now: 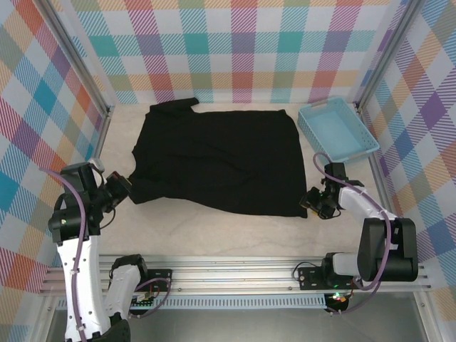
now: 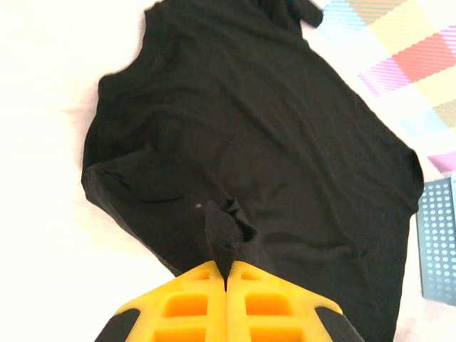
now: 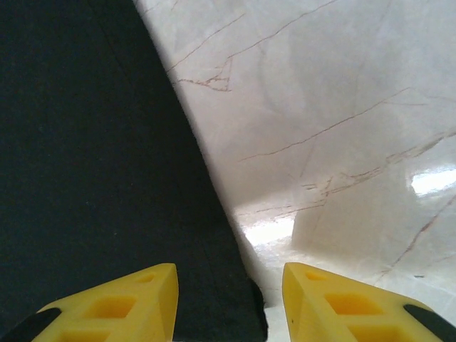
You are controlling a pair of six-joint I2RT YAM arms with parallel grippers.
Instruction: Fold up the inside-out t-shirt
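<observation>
Tabletop (image 1: 228, 239) of pale marble bears the t-shirt (image 1: 221, 160) between plaid walls (image 1: 235, 50).

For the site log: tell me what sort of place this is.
Likely a robot test cell: plaid walls box in a pale table, and robot arms stand on a metal rail.

The right gripper (image 3: 229, 285) has its yellow jaws apart, low over the corner of the black t-shirt (image 3: 92, 164), whose hem edge runs down between them. The cloth lies flat on the pale table (image 3: 342, 107) (veined like marble, glossy).
</observation>
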